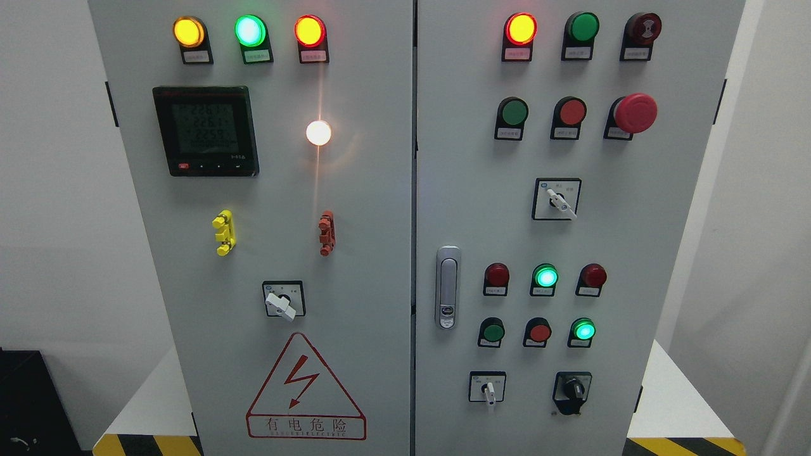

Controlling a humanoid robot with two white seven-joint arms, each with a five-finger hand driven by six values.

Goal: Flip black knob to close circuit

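A grey electrical cabinet (pixel 380 209) with two doors fills the head view. The black knob (pixel 573 391) sits on a black plate at the lower right of the right door, its handle pointing roughly down and slightly left. No robot hand or arm shows anywhere in the frame.
White rotary switches sit on the left door (pixel 283 303), the upper right door (pixel 559 201) and the lower right door (pixel 488 391). Lit and unlit pilot lamps, push buttons, a red mushroom stop button (pixel 635 113), a meter display (pixel 206 130) and a door latch (pixel 448 288) are on the panel.
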